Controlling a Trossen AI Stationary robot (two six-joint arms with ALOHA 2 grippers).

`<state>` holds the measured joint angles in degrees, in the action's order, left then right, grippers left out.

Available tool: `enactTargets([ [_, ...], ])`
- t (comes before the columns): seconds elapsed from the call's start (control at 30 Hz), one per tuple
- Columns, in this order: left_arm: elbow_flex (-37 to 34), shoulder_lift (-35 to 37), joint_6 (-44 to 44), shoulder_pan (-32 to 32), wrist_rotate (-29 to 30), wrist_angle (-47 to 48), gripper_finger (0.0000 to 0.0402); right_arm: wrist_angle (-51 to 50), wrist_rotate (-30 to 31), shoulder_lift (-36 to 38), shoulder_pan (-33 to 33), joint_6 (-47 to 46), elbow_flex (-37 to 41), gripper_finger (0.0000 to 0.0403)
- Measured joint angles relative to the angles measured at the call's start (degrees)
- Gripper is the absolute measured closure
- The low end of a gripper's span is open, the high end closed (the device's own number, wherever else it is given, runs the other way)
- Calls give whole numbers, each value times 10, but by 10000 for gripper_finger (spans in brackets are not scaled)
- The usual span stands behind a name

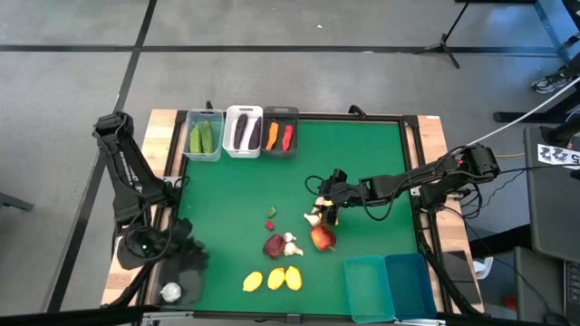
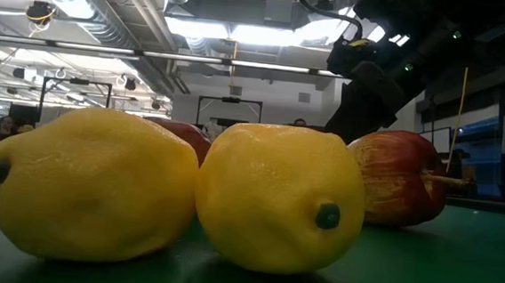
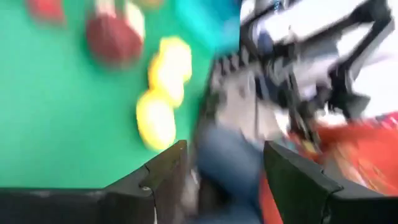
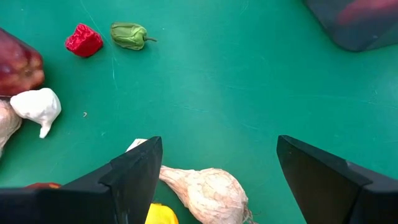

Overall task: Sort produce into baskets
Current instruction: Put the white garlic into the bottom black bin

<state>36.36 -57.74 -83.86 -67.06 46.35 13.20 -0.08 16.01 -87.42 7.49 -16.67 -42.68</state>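
Note:
My right gripper (image 1: 328, 215) is open and stands low over a white garlic bulb (image 4: 208, 190), with one finger on either side of it and apart from it. A red apple (image 1: 322, 237) lies just nearer. A dark red fruit (image 1: 275, 244) with more garlic (image 1: 290, 243) beside it, three lemons (image 1: 275, 279) and small red and green peppers (image 4: 84, 39) all lie on the green mat. My left gripper (image 3: 224, 186) is open and empty at the table's near left corner (image 1: 186, 264).
At the far edge, a clear bin (image 1: 204, 136) holds cucumbers, a white bin (image 1: 243, 131) holds eggplants, and a dark grey bin (image 1: 280, 133) holds a carrot and a chili. Two teal bins (image 1: 390, 288) stand at the near right. The low view shows lemons (image 2: 275, 197) up close.

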Motion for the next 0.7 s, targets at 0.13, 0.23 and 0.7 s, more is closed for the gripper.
enactTargets([
  [0.13,0,0,146,70,75,-8,196,0,0,0,0,0,0,86],
  [0.23,0,-12,272,138,75,-40,196,0,0,0,0,0,0,86],
  [0.7,1,-234,656,405,-132,-367,196,0,0,0,0,0,0,86],
])
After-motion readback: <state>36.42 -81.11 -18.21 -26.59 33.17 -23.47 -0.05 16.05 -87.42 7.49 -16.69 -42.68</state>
